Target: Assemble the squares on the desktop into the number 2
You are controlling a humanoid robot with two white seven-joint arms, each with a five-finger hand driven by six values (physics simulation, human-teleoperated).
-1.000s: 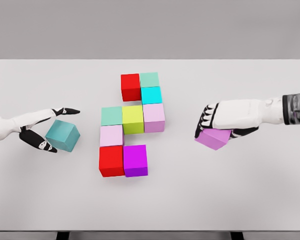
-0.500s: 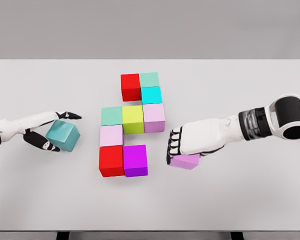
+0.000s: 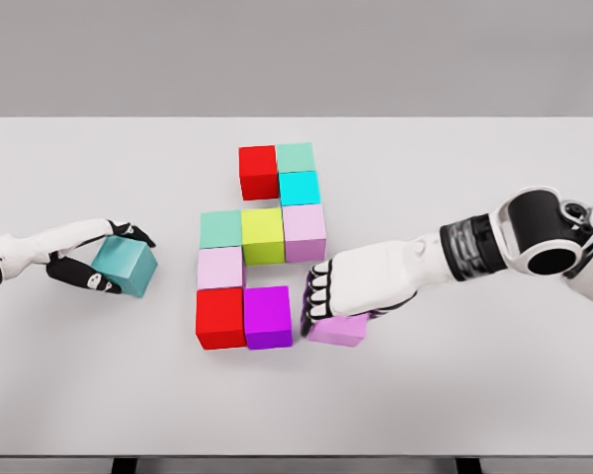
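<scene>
Coloured cubes form a stepped figure mid-table: red (image 3: 258, 172) and mint (image 3: 296, 157) on top, cyan (image 3: 299, 188) below, then mint (image 3: 220, 229), yellow-green (image 3: 263, 235) and pale pink (image 3: 304, 232), pale pink (image 3: 220, 268), and red (image 3: 220, 318) with magenta (image 3: 268, 317) at the bottom. My right hand (image 3: 321, 299) is shut on a violet cube (image 3: 339, 330), held just right of the magenta one. My left hand (image 3: 104, 259) curls around a teal cube (image 3: 126, 268) at the left, thumb below and fingers over its top.
The white table (image 3: 474, 188) spans the whole view, its front edge near the bottom. My right forearm (image 3: 494, 242) reaches in across the table's right half.
My right hand carried the violet cube leftward and down, from the right side to beside the magenta cube. My left hand's fingers closed in over the teal cube.
</scene>
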